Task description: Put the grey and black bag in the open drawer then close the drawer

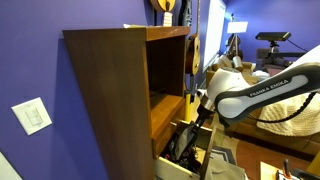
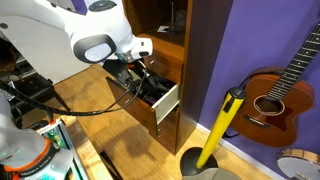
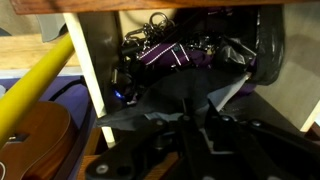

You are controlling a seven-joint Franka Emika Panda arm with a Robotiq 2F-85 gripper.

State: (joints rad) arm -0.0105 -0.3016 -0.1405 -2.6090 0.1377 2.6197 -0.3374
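The grey and black bag [image 3: 190, 60] lies inside the open drawer [image 2: 166, 104] of the wooden cabinet [image 1: 110, 95]. It shows as a dark bundle in both exterior views [image 2: 150, 90] [image 1: 183, 148]. My gripper [image 3: 198, 110] reaches down into the drawer [image 1: 172, 166] from above. Its fingers are close together with grey bag fabric between them. In the exterior views the gripper [image 2: 143, 72] [image 1: 203, 112] sits just over the bag at the drawer's mouth. The fingertips are partly hidden by the dark fabric.
A yellow pole [image 2: 222, 125] leans beside the cabinet and also shows in the wrist view [image 3: 35, 85]. A guitar [image 2: 275, 100] stands against the purple wall. Cables and equipment [image 2: 30, 100] lie on the floor behind the arm.
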